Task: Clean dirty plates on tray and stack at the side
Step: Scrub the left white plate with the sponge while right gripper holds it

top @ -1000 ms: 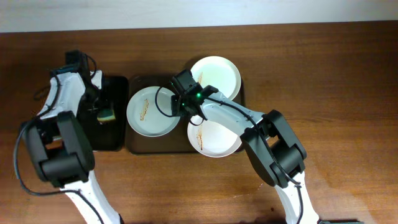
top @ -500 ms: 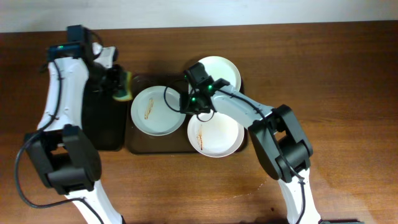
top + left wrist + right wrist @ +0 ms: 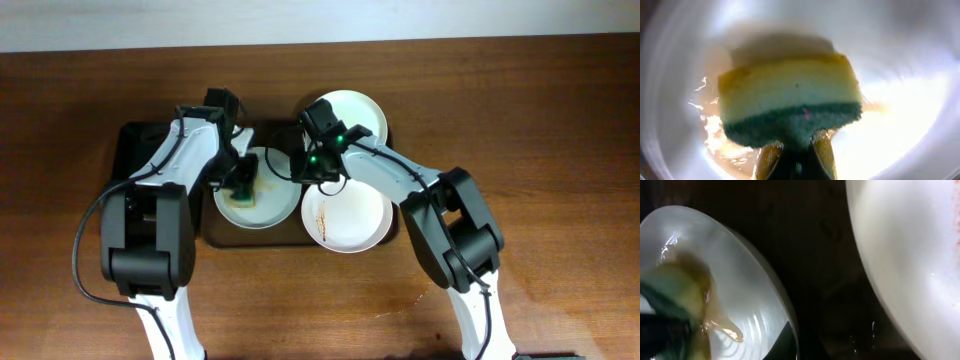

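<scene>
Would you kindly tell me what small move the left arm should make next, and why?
Probably a short wiping stroke of the sponge across the left plate. The left pincer is shut on the sponge, which rests on the plate's surface. A wet brownish smear shows beside it, so the plate does not look clean yet.

The white-and-black left arm (image 3: 185, 150) bent inward, left claw (image 3: 243, 182) pointing down, fingers (image 3: 769, 159) pinched on a yellow-and-green sponge (image 3: 790, 100). The right arm (image 3: 385, 178) stretched leftward, right claw (image 3: 318, 172) low, its grip unclear.
</scene>
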`<state>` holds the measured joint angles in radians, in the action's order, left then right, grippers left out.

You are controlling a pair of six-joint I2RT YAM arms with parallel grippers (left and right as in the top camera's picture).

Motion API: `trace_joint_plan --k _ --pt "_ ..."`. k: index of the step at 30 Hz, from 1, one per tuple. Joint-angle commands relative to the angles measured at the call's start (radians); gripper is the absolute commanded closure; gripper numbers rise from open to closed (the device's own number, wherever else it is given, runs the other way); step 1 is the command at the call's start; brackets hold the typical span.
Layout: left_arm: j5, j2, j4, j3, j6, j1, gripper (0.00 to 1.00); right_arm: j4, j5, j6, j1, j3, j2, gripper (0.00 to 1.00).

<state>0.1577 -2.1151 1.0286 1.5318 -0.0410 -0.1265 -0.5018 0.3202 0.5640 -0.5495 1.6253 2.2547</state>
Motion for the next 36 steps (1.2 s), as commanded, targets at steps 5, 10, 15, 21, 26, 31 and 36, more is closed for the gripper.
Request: trace_joint_plan --k 5,10,15,21,26,31,36 --pt "0.155 -0.029 -0.2 -0.042 0.085 0.06 1.0 0.004 -0.01 0.017 0.0 0.006 0.02 0.96" --pt "-0.199 -0.03 -0.19 -0.042 0.227 0.059 1.0 0.005 -0.017 0.017 0.0 0.006 0.02 0.96" --pt "0.304 -0.03 0.014 -0.042 -0.047 0.029 1.0 0.004 -0.016 0.017 0.0 0.006 0.02 0.96" --pt "-0.094 -0.03 -0.292 -0.042 0.222 0.03 1.0 0.004 -0.017 0.017 0.0 0.006 0.02 0.96" --pt "-0.303 -0.03 -0.037 -0.049 0.252 0.028 1.0 0.005 -0.017 0.017 0.0 0.006 0.02 0.96" --pt "0.317 -0.03 -0.047 -0.049 -0.037 0.022 1.0 0.005 -0.017 0.017 0.0 0.006 0.02 0.96" --pt "0.113 -0.035 -0.332 -0.058 0.232 0.026 1.0 0.004 -0.017 0.017 0.0 0.006 0.02 0.96"
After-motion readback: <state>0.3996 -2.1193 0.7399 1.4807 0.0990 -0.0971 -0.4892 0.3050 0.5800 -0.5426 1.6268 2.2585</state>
